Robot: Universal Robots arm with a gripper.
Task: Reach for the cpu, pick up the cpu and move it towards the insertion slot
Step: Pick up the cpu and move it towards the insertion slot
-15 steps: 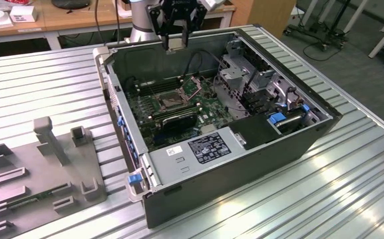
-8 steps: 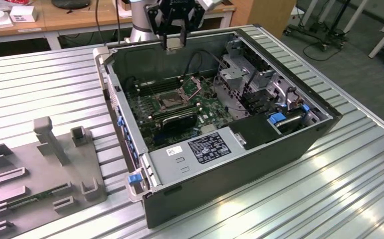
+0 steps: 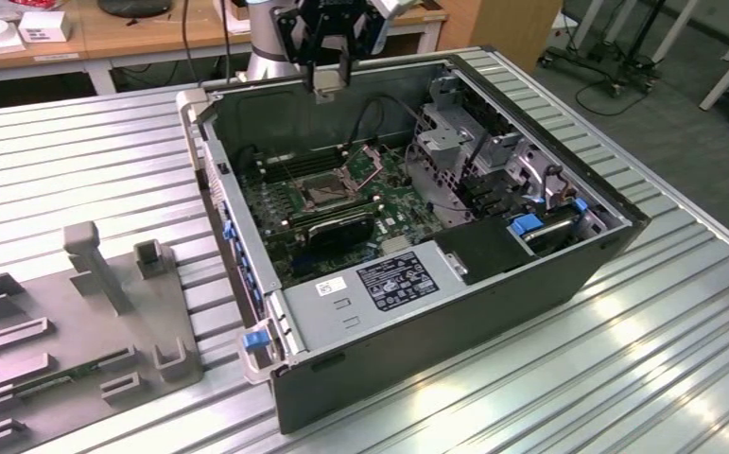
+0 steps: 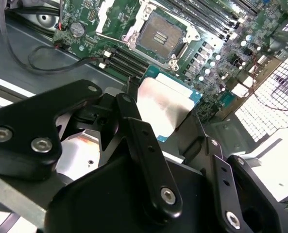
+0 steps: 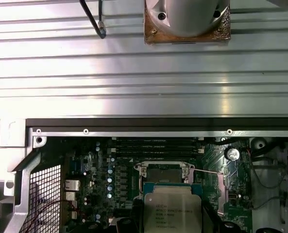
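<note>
Cpu (image 4: 165,104) sits clamped in the pincer (image 4: 160,114), above the insertion slot (image 4: 159,33); carrying step underway, next needing careful alignment over that socket.

Black jaws with silver screws, grey arm (image 3: 263,38)

Open computer case (image 3: 465,312), grey fixture block (image 3: 80,340) beside it
</note>
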